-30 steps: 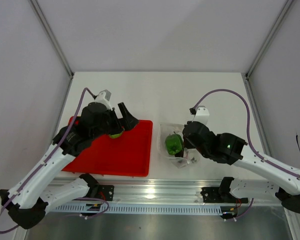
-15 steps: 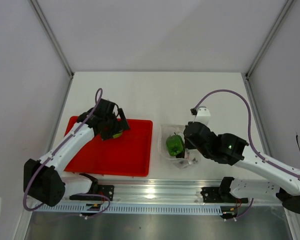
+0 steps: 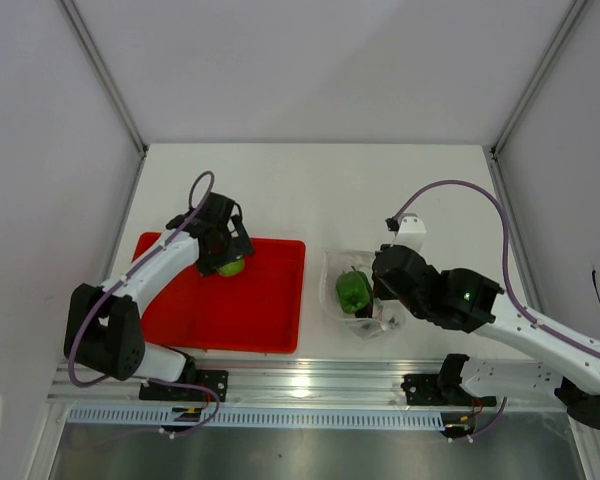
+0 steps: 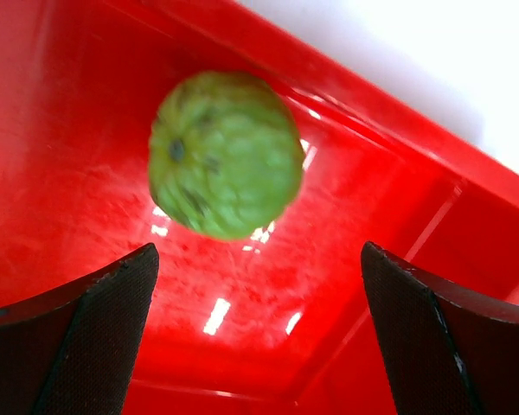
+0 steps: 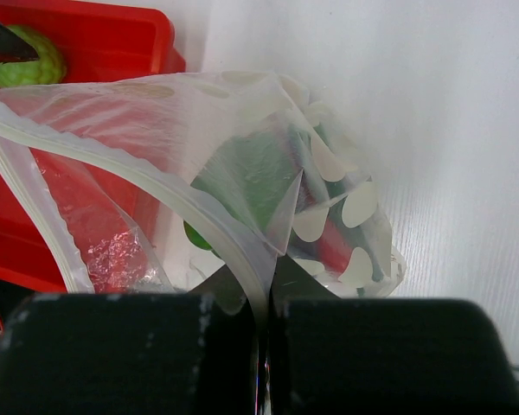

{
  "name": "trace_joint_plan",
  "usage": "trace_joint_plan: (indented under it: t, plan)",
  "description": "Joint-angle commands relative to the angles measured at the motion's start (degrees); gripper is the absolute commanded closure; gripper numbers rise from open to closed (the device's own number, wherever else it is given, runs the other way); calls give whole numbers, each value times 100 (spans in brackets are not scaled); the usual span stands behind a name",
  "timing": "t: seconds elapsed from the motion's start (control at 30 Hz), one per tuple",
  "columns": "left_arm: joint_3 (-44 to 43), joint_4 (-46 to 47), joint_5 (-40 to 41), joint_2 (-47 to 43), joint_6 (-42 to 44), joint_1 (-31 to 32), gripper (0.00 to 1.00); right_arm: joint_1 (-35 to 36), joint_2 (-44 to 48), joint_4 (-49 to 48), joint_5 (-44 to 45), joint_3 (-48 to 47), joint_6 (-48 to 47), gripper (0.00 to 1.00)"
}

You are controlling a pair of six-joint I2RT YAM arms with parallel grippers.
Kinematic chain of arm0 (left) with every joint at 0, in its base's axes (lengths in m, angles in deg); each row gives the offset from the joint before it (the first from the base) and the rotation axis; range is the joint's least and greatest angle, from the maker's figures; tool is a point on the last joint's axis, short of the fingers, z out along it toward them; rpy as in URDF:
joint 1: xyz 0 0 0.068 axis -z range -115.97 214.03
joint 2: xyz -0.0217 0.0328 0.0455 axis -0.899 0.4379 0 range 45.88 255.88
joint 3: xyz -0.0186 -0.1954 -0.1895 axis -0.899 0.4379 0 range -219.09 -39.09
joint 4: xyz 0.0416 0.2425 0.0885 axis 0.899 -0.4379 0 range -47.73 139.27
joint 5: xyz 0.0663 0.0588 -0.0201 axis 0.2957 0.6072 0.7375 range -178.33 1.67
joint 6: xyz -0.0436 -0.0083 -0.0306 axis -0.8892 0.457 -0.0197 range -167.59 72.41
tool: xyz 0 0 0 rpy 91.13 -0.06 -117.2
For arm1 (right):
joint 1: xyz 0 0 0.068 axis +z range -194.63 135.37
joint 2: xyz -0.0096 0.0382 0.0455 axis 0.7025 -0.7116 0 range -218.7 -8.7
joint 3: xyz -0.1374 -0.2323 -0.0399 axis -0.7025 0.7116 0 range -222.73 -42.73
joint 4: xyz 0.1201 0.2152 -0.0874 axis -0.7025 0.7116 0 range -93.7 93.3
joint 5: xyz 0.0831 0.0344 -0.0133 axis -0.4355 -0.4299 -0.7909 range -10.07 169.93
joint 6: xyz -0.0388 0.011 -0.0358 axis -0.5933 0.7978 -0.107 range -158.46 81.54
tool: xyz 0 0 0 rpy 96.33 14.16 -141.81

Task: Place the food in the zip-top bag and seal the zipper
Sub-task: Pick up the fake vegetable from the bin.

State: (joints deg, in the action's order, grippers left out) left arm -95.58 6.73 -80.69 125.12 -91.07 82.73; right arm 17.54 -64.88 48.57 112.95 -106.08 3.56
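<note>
Zip-top bag [image 3: 355, 296] held up by its rim over the white counter [image 3: 310, 190] just right of the red tray [image 3: 250, 315], with a green vegetable [image 3: 354, 290] inside. The right tool [image 3: 382, 297], jaws pressed together, pinches the bag's plastic; the right arm reaches in from the near right corner. A round green vegetable [image 3: 231, 266] sits in the tray's far part. The left arm stretches forward from the near left, wrist bent down, and its tool [image 3: 225, 248] hangs wide over that vegetable, touching nothing.
</note>
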Motion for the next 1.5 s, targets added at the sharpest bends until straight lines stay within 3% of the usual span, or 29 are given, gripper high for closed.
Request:
trace_joint_plan:
  t: [0.0,0.53,1.13,1.2,1.37,1.47]
  plan:
    - [-275,62,440,240,7,-51,1,-3,55,-68,144,-98,87,100]
    - [-425,290,660,1058,42,-130,1,-3,108,11,188,-125,78,100]
    - [-38,774,651,970,112,-165,14,5,64,-33,152,-151,87,100]
    - [50,827,625,979,130,-173,19,-3,72,-33,153,-142,87,100]
    - [156,923,458,813,156,-174,48,5,64,-41,153,-151,87,100]
    - [217,897,405,663,147,-173,55,5,64,-24,153,-151,87,100]
